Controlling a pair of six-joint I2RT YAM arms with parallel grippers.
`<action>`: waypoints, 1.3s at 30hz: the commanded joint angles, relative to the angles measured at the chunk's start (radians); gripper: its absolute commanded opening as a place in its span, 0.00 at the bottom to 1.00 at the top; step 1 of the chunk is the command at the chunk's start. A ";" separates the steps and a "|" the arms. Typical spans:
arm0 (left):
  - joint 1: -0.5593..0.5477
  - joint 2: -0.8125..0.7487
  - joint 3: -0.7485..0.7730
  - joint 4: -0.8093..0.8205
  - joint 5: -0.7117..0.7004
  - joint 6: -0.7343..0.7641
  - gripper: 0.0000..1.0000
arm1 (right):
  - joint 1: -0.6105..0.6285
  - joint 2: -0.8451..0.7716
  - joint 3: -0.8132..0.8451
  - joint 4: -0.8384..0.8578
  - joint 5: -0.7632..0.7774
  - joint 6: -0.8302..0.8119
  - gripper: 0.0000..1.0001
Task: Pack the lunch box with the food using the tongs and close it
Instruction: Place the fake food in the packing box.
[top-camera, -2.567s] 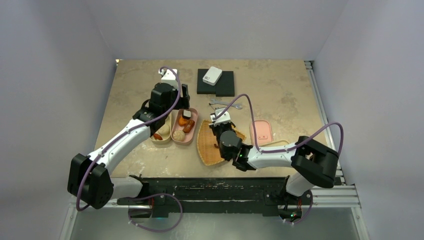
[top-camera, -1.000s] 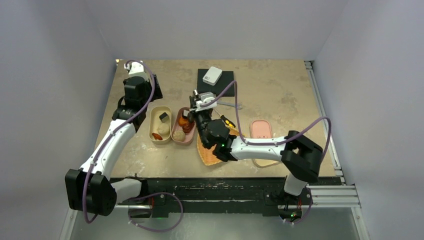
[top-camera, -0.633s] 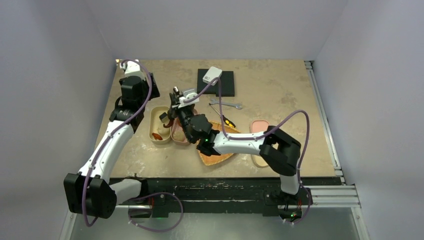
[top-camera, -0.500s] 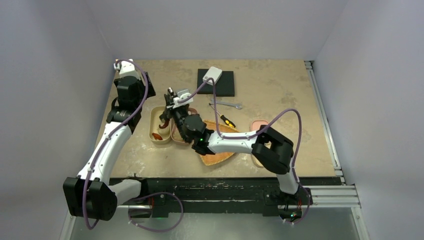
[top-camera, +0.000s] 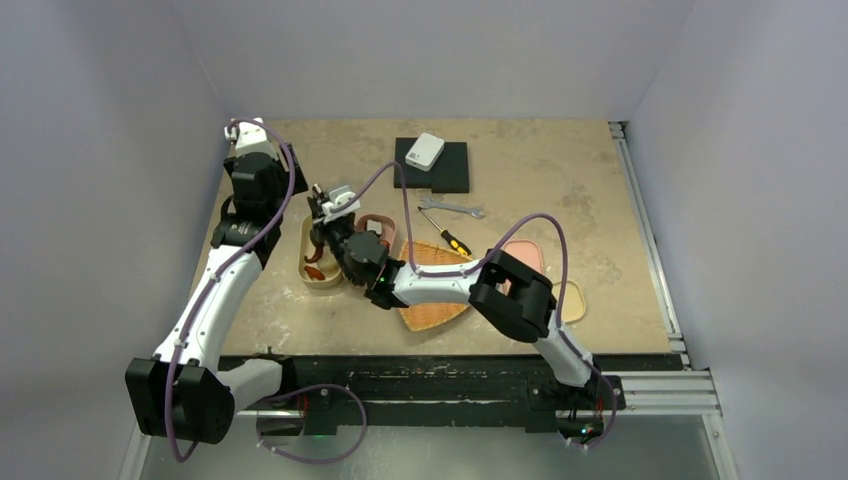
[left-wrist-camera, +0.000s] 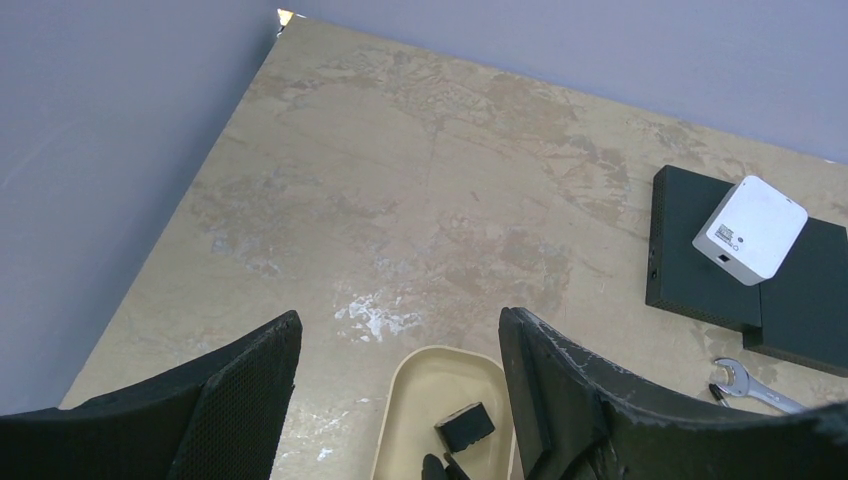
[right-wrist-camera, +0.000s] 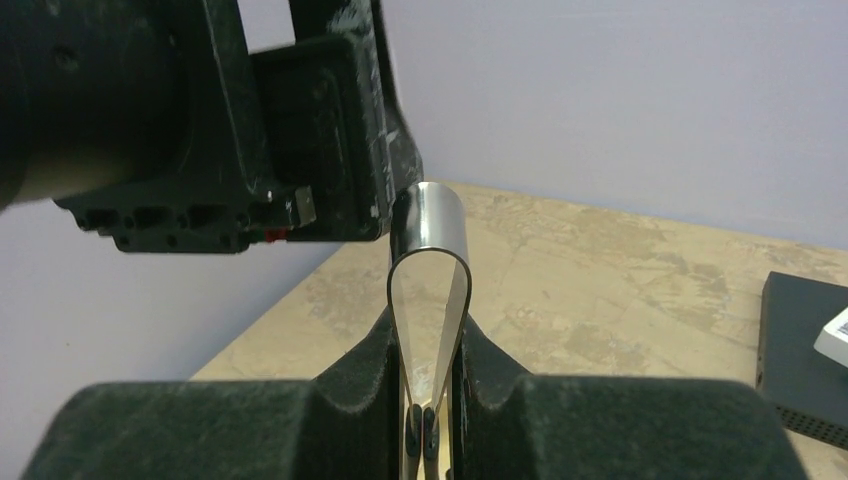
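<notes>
My right gripper (top-camera: 327, 222) is shut on the tongs (right-wrist-camera: 430, 215); their shiny looped end stands up between the fingers (right-wrist-camera: 360, 385). It hangs over the beige lunch box (top-camera: 309, 262), and the dark tong tips (left-wrist-camera: 435, 468) reach down into it beside a black piece (left-wrist-camera: 465, 425). A brown curved piece (top-camera: 316, 243), like the sausage, shows under the gripper; whether the tongs hold it I cannot tell. An orange bit (top-camera: 315, 272) lies in the box. The pink box (top-camera: 380, 222) is mostly hidden by the arm. My left gripper (left-wrist-camera: 400, 320) is open and empty, raised behind the boxes.
A woven tray (top-camera: 432, 305) lies under the right arm. The pink lid (top-camera: 525, 255) and a beige lid (top-camera: 572, 298) lie to the right. A wrench (top-camera: 455, 208), a screwdriver (top-camera: 450, 240), and black pads (top-camera: 450, 170) with a white box (top-camera: 425, 152) sit further back.
My right arm has swung left with the tongs, from the woven tray past the pink box to the beige box. The left arm has drawn back up and to the left.
</notes>
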 joint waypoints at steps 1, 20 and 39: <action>0.005 -0.026 0.032 0.009 -0.004 0.010 0.72 | 0.001 0.017 0.077 0.056 -0.040 -0.024 0.00; 0.004 -0.027 0.029 0.016 0.018 0.008 0.72 | -0.019 0.086 0.165 0.022 -0.058 -0.013 0.19; 0.020 -0.024 0.029 0.016 -0.007 0.012 0.72 | -0.017 -0.051 -0.015 0.159 -0.021 -0.035 0.15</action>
